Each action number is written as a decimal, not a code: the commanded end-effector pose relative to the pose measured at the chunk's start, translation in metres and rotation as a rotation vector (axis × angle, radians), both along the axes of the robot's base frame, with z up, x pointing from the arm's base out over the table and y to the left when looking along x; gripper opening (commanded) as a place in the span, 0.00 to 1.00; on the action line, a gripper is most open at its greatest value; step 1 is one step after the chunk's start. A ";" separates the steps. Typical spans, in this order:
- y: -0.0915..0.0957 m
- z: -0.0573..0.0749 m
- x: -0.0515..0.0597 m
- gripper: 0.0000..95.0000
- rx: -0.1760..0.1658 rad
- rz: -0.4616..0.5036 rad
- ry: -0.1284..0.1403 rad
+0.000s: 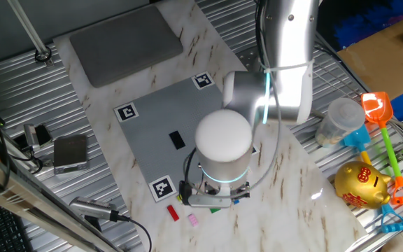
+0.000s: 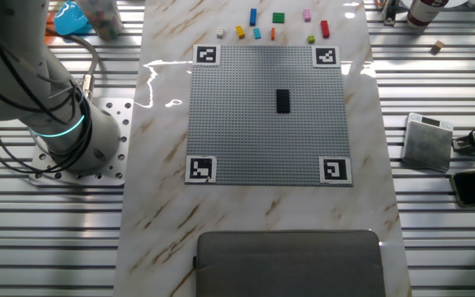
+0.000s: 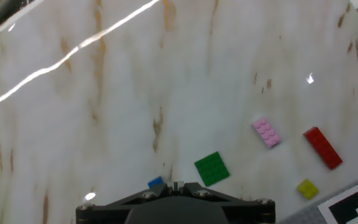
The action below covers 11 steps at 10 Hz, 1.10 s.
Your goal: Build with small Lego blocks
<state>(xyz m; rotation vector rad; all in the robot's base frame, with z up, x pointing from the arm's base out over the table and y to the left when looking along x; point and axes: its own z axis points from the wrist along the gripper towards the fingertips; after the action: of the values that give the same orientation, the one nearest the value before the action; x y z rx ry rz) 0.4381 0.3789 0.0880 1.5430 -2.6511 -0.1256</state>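
Small Lego blocks lie on the marble beside the grey studded plate [image 2: 266, 115]. The hand view shows a green one [image 3: 211, 168], a pink one [image 3: 266, 132], a red one [image 3: 322, 148], a yellow one [image 3: 307, 188] and a blue one [image 3: 156, 183] half hidden by my gripper [image 3: 177, 185]. The gripper hangs above them, its jaws together with nothing seen between them. One black block [image 2: 283, 101] sits on the plate. In the other fixed view the blocks form a row [image 2: 272, 34] past the plate's far edge. The arm's wrist [image 1: 222, 150] hides the gripper from above.
Black-and-white markers [image 2: 207, 55] sit at the plate's corners. A grey pad [image 1: 126, 40] lies beyond the plate. A metal box [image 1: 70, 152] and cables lie on the slatted bench. Toy shovels [image 1: 378, 110], a plastic jar [image 1: 341, 120] and a gold piggy bank [image 1: 361, 185] stand at the right.
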 end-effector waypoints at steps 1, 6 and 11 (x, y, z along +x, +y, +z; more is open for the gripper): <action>0.005 -0.001 0.002 0.00 0.019 0.019 -0.003; 0.023 -0.011 -0.010 0.00 0.024 0.115 -0.010; 0.017 -0.010 -0.019 0.00 0.004 0.147 -0.008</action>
<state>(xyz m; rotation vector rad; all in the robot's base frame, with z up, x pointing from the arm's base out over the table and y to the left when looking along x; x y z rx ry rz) 0.4196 0.3967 0.0786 1.7374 -2.5290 -0.1176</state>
